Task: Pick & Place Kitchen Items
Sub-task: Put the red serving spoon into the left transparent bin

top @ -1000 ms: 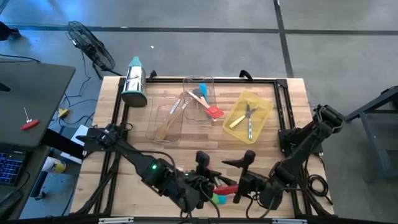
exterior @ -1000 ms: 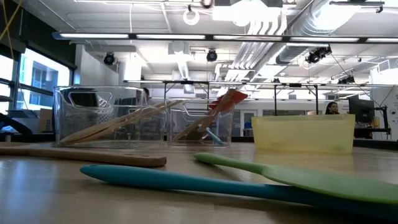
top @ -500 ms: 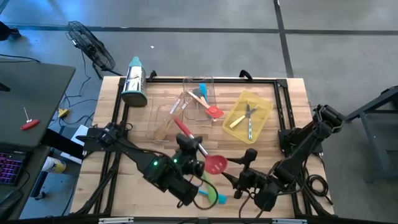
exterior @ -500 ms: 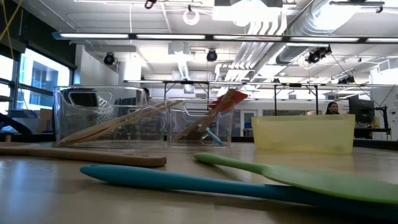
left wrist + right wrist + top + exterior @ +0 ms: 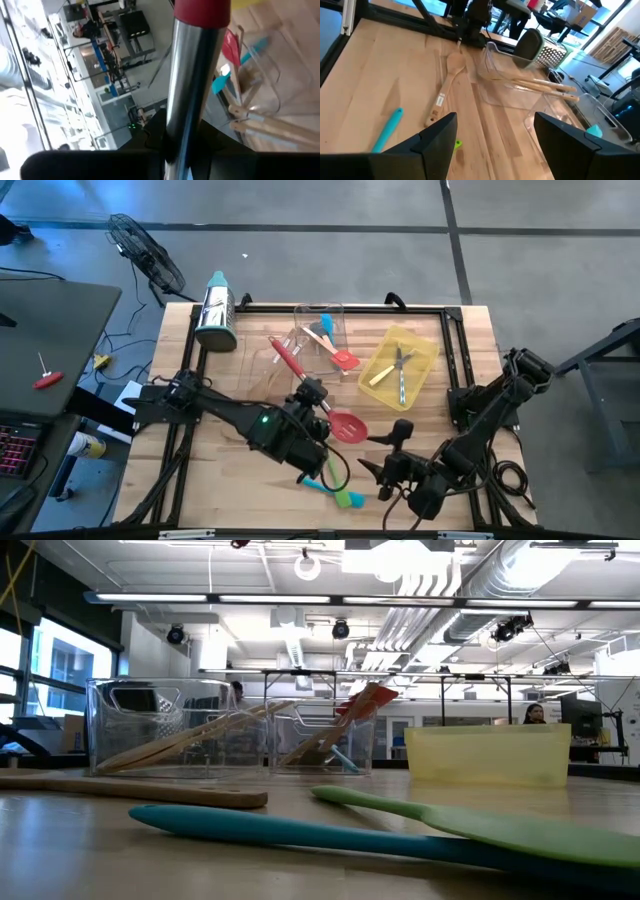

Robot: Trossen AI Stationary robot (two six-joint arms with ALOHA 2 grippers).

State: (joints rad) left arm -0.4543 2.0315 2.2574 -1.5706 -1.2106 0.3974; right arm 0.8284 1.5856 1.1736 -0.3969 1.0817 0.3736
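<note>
My left gripper (image 5: 312, 402) hangs over the table's middle, shut on a red spoon (image 5: 347, 426) with a steel shaft and a red handle (image 5: 284, 359). A teal spatula (image 5: 300, 830) and a green spatula (image 5: 480, 825) lie crossed on the table near its front edge. A wooden spoon (image 5: 445, 90) lies flat on the table beside them. My right gripper (image 5: 385, 470) stands open near the front edge, right of the spatulas, with nothing between its fingers (image 5: 437, 137). My left gripper pinches the spoon's steel shaft (image 5: 190, 100) between its two fingers, just below the red handle (image 5: 202, 10). The fingers lie across the shaft. The spoon is lifted clear of the table, its handle toward the far left and its round head toward the near right.
At the back stand a clear tray (image 5: 262, 375) with wooden utensils, a second clear tray (image 5: 320, 340) with teal and red spatulas, and a yellow tray (image 5: 400, 365) with cutlery. A steel grater (image 5: 215, 310) lies at the far left corner. Black rails frame the table.
My left gripper has carried the red spoon from the front edge toward the far edge and the clear trays, rolling its wrist. The spoon has swung round so that its handle now points at the trays. The spatulas stay where they were.
</note>
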